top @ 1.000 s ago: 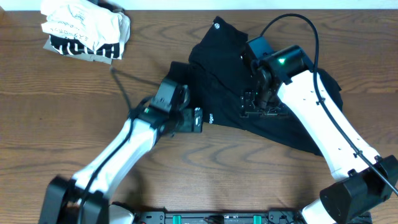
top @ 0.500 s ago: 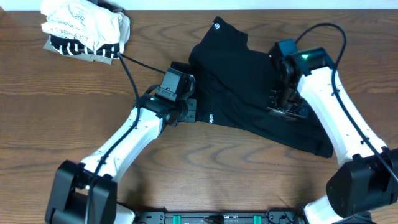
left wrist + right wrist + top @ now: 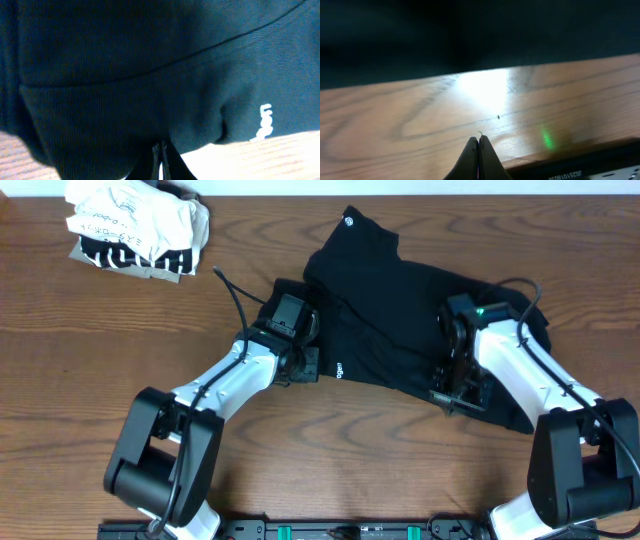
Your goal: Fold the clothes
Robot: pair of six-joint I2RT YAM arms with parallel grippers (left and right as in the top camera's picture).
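Black soft shirt (image 3: 400, 320) lies crumpled mid-worktop (image 3: 100, 380), wood-grain surface. Left hand (image 3: 161, 155) pinched closed at its hem; whether it grips cloth is unclear. Right hand (image 3: 478, 150) closed, empty, above bare wood.

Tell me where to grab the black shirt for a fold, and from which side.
Judging from overhead, take the black shirt at its near hem, by the white logo mark. That edge lies flat and exposed on the bare table, so low fingers could slide under from the robot's side. The far corner is bunched, so probably worse.
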